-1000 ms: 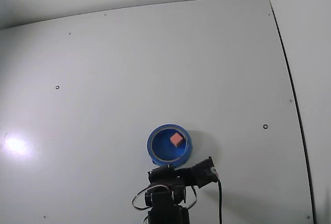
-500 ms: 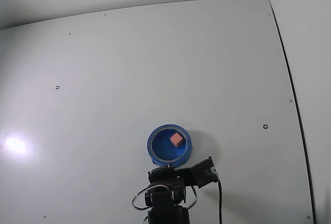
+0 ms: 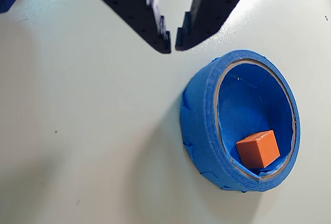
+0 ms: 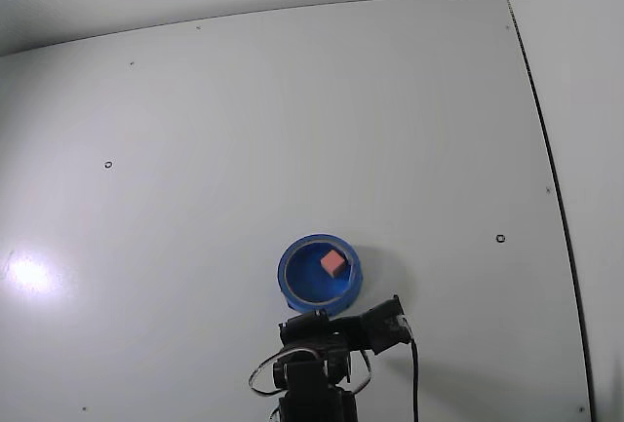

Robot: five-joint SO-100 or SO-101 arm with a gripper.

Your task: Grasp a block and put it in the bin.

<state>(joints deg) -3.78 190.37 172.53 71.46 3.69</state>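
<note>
The block [image 3: 258, 149] rests inside the bin [image 3: 199, 125], unmoved over the last second. The end effector [image 3: 172, 42], empty with fingertips nearly closed, stays beside the bin above the worktop [image 4: 244, 120]. The task appears complete.

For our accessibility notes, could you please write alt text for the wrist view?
A small orange-red block lies inside a round blue bin on a white table. The dark gripper hangs at the top edge, empty, its tips nearly closed and clear of the bin.
</note>
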